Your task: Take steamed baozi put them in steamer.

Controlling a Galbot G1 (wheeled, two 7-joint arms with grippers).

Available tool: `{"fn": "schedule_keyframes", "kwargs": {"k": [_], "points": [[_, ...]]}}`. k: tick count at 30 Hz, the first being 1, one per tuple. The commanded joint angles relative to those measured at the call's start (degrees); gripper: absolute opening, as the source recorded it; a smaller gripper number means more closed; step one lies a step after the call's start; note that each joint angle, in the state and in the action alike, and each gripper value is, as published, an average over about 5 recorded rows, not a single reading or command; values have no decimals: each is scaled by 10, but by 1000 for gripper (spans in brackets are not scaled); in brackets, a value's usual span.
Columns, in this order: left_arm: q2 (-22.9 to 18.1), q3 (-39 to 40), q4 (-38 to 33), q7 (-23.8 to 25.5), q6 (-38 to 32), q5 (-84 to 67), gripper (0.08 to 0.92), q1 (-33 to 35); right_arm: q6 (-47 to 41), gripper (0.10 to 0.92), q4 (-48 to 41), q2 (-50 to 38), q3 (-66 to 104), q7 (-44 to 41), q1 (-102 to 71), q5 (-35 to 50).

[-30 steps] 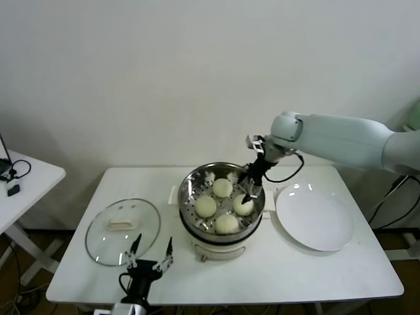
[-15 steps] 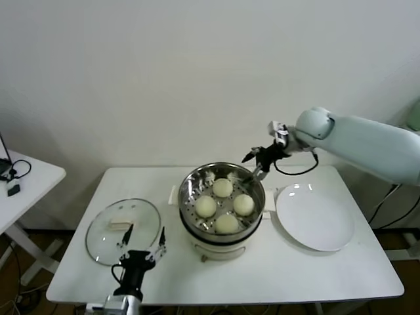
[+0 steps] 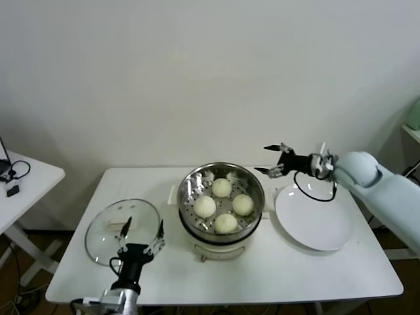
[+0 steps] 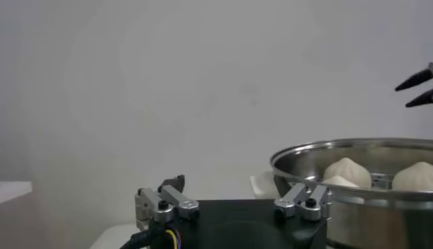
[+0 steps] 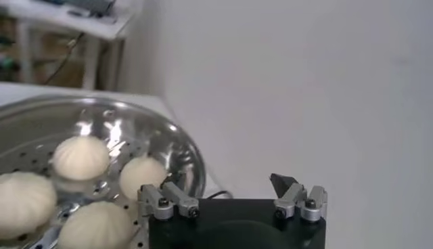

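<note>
Looking over the white worktop (image 3: 341, 275), I am seeing the steamer (image 3: 222, 172) sitting at its middle, a glass lid (image 3: 105, 239) lying flat to its left and a white plate (image 3: 315, 220) lying to its right. All four steamed baozi (image 3: 221, 188) are resting on the steamer's perforated floor, near one another. My right hand (image 3: 272, 162) is hanging in the air above the gap between the steamer and the plate, spread wide and gripping nothing. My left hand (image 3: 140, 234) is hovering well above the worktop near the lid, likewise released.
</note>
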Motion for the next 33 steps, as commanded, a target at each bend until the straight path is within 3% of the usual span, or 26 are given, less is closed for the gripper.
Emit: {"fn": "schedule_keyframes", "kwargs": {"k": [1,16,33], "points": [[-1,-12,3,8,-1,-10,823,-5,105,823,128,109,597,121,-544,-102],[-3,-38,7,29,14,-41,823,-4,170,823,224,346,685,140,-732,-149],[-7,-60,10,45,21,-66,823,-12,195,823,229,404,679,122,-777,-141]]}}
